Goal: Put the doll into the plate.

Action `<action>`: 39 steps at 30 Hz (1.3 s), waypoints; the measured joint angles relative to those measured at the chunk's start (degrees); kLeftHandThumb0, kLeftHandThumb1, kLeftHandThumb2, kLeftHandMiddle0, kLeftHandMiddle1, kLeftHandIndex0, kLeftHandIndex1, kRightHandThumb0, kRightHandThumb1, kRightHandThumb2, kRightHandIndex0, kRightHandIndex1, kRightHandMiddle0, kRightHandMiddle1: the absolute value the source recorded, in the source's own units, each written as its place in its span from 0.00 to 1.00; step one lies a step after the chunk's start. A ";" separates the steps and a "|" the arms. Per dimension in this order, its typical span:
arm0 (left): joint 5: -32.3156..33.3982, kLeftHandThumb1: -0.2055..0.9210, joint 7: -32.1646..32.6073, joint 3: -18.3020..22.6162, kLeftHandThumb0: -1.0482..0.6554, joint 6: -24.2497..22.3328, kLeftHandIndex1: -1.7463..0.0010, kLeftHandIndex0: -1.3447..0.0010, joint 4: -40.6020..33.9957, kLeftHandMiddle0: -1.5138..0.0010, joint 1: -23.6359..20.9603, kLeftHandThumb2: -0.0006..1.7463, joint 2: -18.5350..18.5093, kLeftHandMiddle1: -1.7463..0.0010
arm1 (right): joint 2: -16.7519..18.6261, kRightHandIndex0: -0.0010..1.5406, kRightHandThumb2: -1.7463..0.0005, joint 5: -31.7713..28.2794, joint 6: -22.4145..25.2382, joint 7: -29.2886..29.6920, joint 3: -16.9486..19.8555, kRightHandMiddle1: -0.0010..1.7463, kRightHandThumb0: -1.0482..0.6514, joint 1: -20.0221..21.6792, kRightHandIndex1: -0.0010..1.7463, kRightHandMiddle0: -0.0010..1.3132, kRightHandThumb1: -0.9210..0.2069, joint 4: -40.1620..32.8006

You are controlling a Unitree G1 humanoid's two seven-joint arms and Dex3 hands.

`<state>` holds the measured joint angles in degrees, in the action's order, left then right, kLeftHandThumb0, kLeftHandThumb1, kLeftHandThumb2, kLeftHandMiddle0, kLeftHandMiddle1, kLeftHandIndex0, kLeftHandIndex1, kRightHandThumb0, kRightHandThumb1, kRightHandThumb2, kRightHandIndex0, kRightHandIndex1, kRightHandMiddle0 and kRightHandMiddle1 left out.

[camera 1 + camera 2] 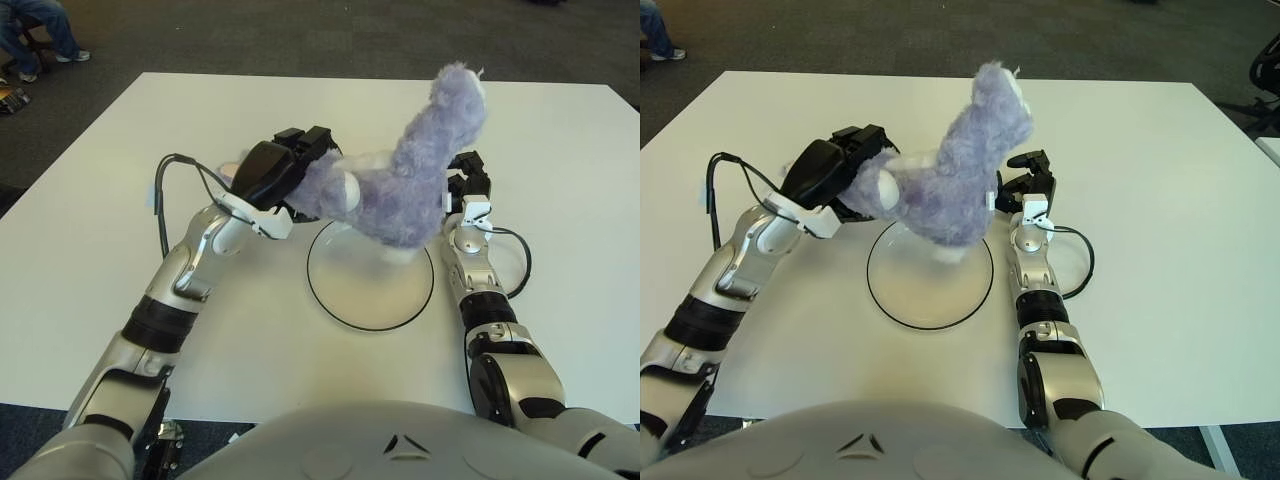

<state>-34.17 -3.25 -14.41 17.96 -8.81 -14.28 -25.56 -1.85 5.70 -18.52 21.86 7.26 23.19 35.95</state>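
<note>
A fluffy purple doll (405, 180) hangs in the air over the far half of the white, dark-rimmed plate (345, 300). My left hand (285, 165) is shut on the doll's left end and holds it up. The doll's long part rises to the upper right, and its white foot dips towards the plate. My right hand (467, 183) rests on the table just right of the doll, beside the plate's far right rim, and does not hold it. The doll also shows in the right eye view (960, 175) above the plate (915, 300).
The white table (560, 160) spreads wide around the plate. Black cables loop off both forearms, one at the left (165, 195) and one at the right (520, 265). A person's legs (35, 30) stand on the dark floor beyond the table's far left corner.
</note>
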 measured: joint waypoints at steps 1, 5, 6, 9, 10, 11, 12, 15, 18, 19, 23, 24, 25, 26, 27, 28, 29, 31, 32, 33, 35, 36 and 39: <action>0.00 0.34 -0.84 0.03 0.61 -0.15 0.07 0.53 -0.63 0.59 0.53 0.82 -0.22 0.00 | -0.02 0.47 0.30 0.00 0.03 0.00 0.00 0.95 0.61 0.04 0.90 0.30 0.52 0.06; 0.00 0.33 -3.63 0.08 0.61 -0.81 0.02 0.54 -2.63 0.59 2.12 0.85 -0.91 0.00 | -0.06 0.47 0.30 0.00 0.04 0.00 -0.03 0.95 0.61 0.14 0.90 0.30 0.52 0.20; 0.00 0.33 -4.15 0.09 0.61 -0.93 0.02 0.54 -2.90 0.60 2.42 0.85 -1.00 0.00 | -0.07 0.47 0.30 0.01 0.04 0.00 -0.04 0.95 0.61 0.16 0.90 0.30 0.52 0.23; 0.02 0.33 -5.34 0.08 0.61 -1.02 0.01 0.55 -3.11 0.60 2.95 0.85 -1.13 0.01 | -0.15 0.47 0.30 0.02 0.04 -0.01 -0.08 0.95 0.61 0.23 0.91 0.30 0.52 0.33; 0.08 0.33 -5.72 0.08 0.61 -1.03 0.00 0.55 -3.11 0.60 3.06 0.85 -1.14 0.01 | -0.18 0.47 0.30 0.02 0.04 -0.02 -0.09 0.95 0.61 0.25 0.91 0.30 0.52 0.37; 0.15 0.33 -6.18 0.07 0.61 -1.04 0.00 0.56 -3.11 0.60 3.19 0.85 -1.14 0.01 | -0.22 0.47 0.30 0.02 0.04 -0.04 -0.09 0.95 0.61 0.27 0.91 0.31 0.52 0.40; 0.25 0.34 -6.47 0.05 0.61 -1.02 0.00 0.56 -3.12 0.59 3.30 0.84 -1.14 0.01 | -0.25 0.47 0.30 0.02 0.04 -0.07 -0.10 0.95 0.61 0.28 0.91 0.31 0.52 0.42; 1.26 0.35 -7.47 -0.05 0.61 -0.73 0.00 0.58 -3.25 0.60 3.83 0.84 -1.13 0.01 | -0.45 0.47 0.30 0.02 0.04 -0.19 -0.11 0.95 0.61 0.33 0.91 0.30 0.52 0.55; 2.07 0.37 -7.73 -0.19 0.61 0.21 0.02 0.58 -3.48 0.61 4.60 0.82 -1.08 0.00 | -0.67 0.47 0.30 0.02 0.04 -0.27 -0.09 0.95 0.61 0.40 0.91 0.30 0.52 0.71; 2.15 0.37 -7.73 -0.24 0.61 0.65 0.02 0.58 -3.52 0.61 4.90 0.82 -1.03 0.00 | -0.73 0.47 0.30 0.02 0.04 -0.27 -0.08 0.95 0.61 0.40 0.91 0.30 0.52 0.76; 2.10 0.40 -7.71 -0.37 0.61 2.34 0.05 0.58 -3.46 0.62 5.65 0.79 -0.98 0.00 | -0.83 0.47 0.30 0.02 0.03 -0.27 -0.08 0.95 0.61 0.50 0.91 0.30 0.52 0.97; 2.09 0.40 -7.71 -0.39 0.61 2.58 0.06 0.58 -3.43 0.62 5.71 0.78 -0.98 0.00 | -0.84 0.47 0.30 0.01 0.03 -0.27 -0.08 0.95 0.61 0.52 0.91 0.30 0.52 1.02; 2.05 0.41 -7.71 -0.40 0.61 2.86 0.06 0.58 -3.35 0.62 5.72 0.78 -0.97 0.00 | -0.84 0.46 0.30 0.01 0.03 -0.27 -0.08 0.95 0.61 0.54 0.91 0.30 0.52 1.07; 1.98 0.42 -7.69 -0.40 0.61 3.15 0.06 0.58 -3.26 0.63 5.72 0.77 -0.97 0.00 | -0.84 0.46 0.30 0.01 0.03 -0.27 -0.09 0.95 0.61 0.56 0.91 0.30 0.52 1.12; 1.85 0.43 -7.62 -0.40 0.61 3.41 0.06 0.59 -3.14 0.64 5.72 0.76 -0.97 0.00 | -0.85 0.46 0.30 0.02 0.03 -0.27 -0.09 0.95 0.61 0.58 0.91 0.30 0.52 1.15; 1.66 0.43 -7.56 -0.41 0.61 3.76 0.06 0.59 -3.02 0.64 5.72 0.76 -0.98 0.00 | -0.85 0.46 0.30 0.01 0.03 -0.27 -0.09 0.95 0.61 0.58 0.91 0.30 0.52 1.15; 1.38 0.44 -7.49 -0.41 0.61 4.15 0.06 0.60 -2.84 0.64 5.72 0.76 -0.98 0.00 | -0.85 0.46 0.30 0.01 0.03 -0.27 -0.09 0.95 0.61 0.58 0.91 0.31 0.52 1.16; 0.90 0.45 -7.40 -0.43 0.61 4.63 0.05 0.61 -2.58 0.66 5.72 0.75 -0.98 0.00 | -0.85 0.46 0.30 0.01 0.03 -0.27 -0.09 0.95 0.61 0.58 0.91 0.31 0.52 1.16; 0.72 0.46 -7.37 -0.43 0.61 4.84 0.05 0.61 -2.46 0.66 5.72 0.74 -0.98 0.00 | -0.85 0.46 0.29 0.01 0.03 -0.27 -0.09 0.94 0.61 0.58 0.91 0.31 0.52 1.16; 0.58 0.46 -7.35 -0.43 0.61 5.03 0.04 0.61 -2.36 0.66 5.72 0.74 -0.97 0.00 | -0.84 0.46 0.29 0.01 0.03 -0.27 -0.09 0.94 0.61 0.58 0.91 0.31 0.52 1.16; 0.33 0.47 -7.29 -0.43 0.61 5.34 0.04 0.61 -2.22 0.68 5.72 0.74 -0.97 0.00 | -0.84 0.46 0.29 0.00 0.03 -0.27 -0.09 0.95 0.61 0.60 0.91 0.31 0.52 1.16; 0.20 0.48 -7.26 -0.43 0.61 5.42 0.04 0.62 -2.18 0.68 5.72 0.73 -0.96 0.00 | -0.84 0.46 0.29 0.00 0.03 -0.26 -0.09 0.95 0.61 0.62 0.91 0.31 0.52 1.17; 0.15 0.48 -7.21 -0.42 0.61 5.82 0.03 0.62 -1.99 0.69 5.71 0.73 -0.92 0.00 | -0.84 0.47 0.29 0.00 0.03 -0.17 -0.09 0.95 0.61 0.69 0.91 0.31 0.52 1.26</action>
<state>-34.02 -10.46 -14.83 23.78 -10.81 -8.56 -26.48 -2.69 5.71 -18.49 21.69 7.17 23.87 37.21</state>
